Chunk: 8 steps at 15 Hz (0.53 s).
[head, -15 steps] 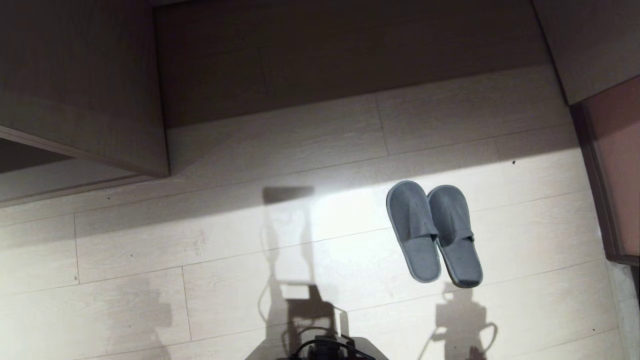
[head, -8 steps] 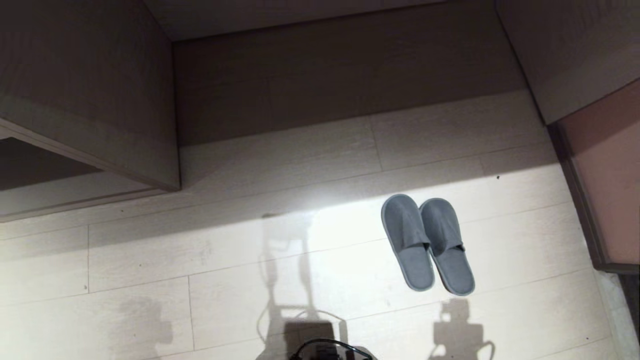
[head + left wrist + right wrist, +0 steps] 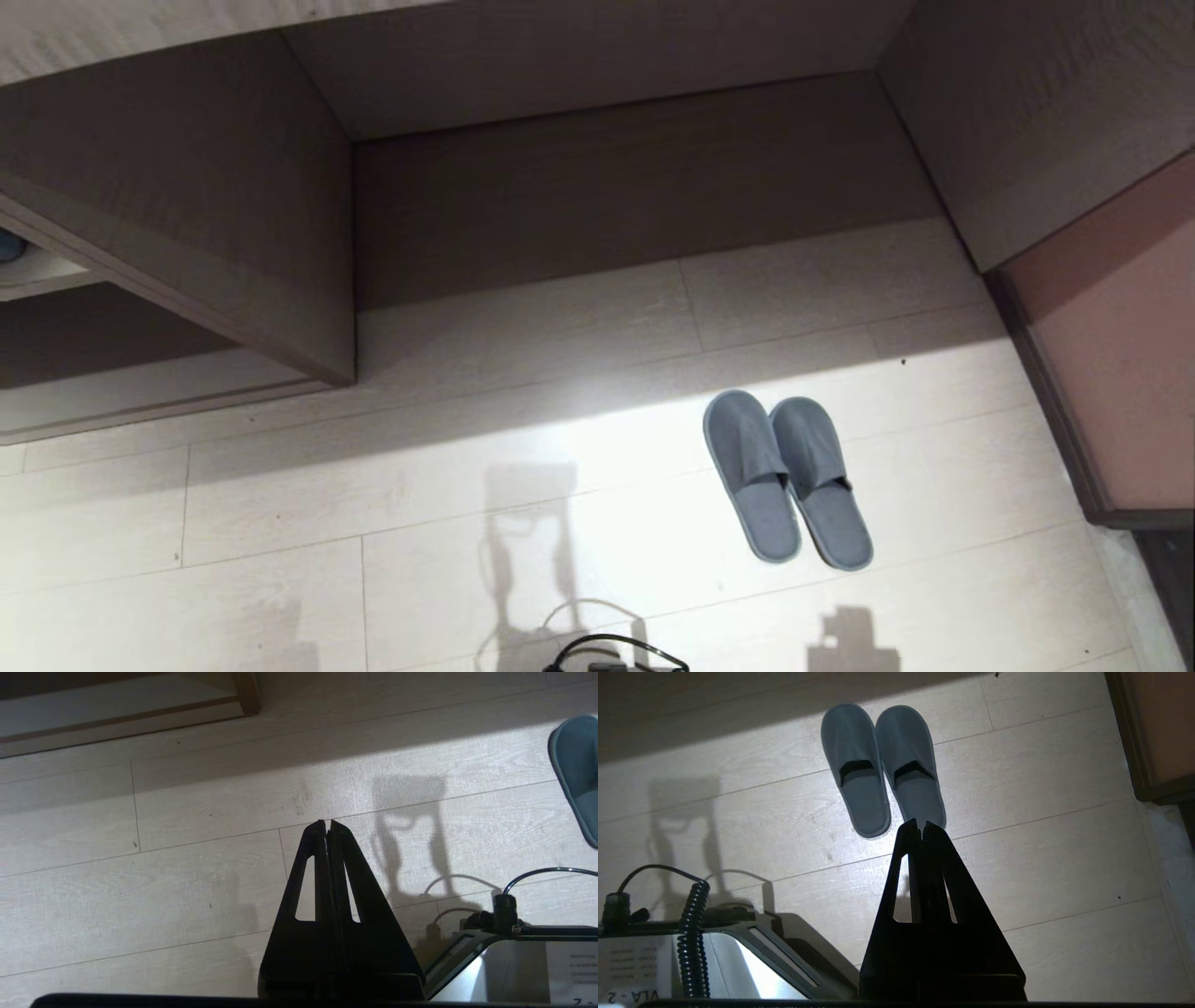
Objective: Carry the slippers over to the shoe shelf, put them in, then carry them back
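Hanging state, left end effector [image 3: 328, 822]: fingers pressed together, nothing between them; it hangs above bare floor [image 3: 140, 882] planks, at centre of the left wrist view.
Right end effector [image 3: 921, 823]: fingers pressed together, empty; tips appear just below the heel of one slipper in the right wrist view; contact with it cannot be told.
Arms in head view: neither arm visible.
Slippers [image 3: 786, 476]: blue-grey pair, side by side and touching, flat on the floor at lower right of centre in the head view; toes point to the upper part of the frame, heels to the lower edge. They lie in a bright patch of light, outside any compartment.
Slippers in right wrist view [image 3: 882, 767]: upper centre of frame, both openings visible.
Slipper edge in left wrist view [image 3: 577, 770]: one slipper cut off at the right border.
Shoe shelf [image 3: 635, 177]: grey-brown open unit with shelf boards at the left edge of the head view, well apart from the slippers.
Robot base [image 3: 752, 956]: grey housing with a coiled black cable [image 3: 693, 942], lower left of the right wrist view.
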{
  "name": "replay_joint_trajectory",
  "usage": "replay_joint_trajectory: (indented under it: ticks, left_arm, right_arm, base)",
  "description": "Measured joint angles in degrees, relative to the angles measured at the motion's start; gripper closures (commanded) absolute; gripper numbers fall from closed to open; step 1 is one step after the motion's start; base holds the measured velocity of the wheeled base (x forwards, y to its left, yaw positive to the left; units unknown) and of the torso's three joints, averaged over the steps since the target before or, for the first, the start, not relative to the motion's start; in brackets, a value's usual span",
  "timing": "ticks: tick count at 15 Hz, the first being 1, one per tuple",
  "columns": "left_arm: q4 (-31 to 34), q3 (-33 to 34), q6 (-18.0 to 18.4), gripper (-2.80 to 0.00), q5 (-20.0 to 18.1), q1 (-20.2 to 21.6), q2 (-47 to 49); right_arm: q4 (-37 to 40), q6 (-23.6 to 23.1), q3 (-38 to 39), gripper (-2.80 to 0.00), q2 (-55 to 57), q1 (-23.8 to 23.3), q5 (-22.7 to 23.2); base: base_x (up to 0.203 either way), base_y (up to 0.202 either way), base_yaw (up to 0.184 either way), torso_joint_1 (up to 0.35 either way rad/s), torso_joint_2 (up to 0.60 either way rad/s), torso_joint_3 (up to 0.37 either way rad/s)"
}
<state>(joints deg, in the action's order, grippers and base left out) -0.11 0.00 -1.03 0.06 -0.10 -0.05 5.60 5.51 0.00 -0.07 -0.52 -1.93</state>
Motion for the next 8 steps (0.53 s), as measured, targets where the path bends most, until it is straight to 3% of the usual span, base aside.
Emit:
replay_joint_trajectory:
  ticks: [8]
  left_arm:
    - [0.04, 0.0, -0.01, 0.0, 0.0, 0.0, 0.0]
  right_arm:
    - [-0.01, 0.0, 0.0, 0.0, 0.0, 0.0, 0.0]
  base:
    - [0.0, 0.0, 0.0, 0.005, 0.0, 0.199]
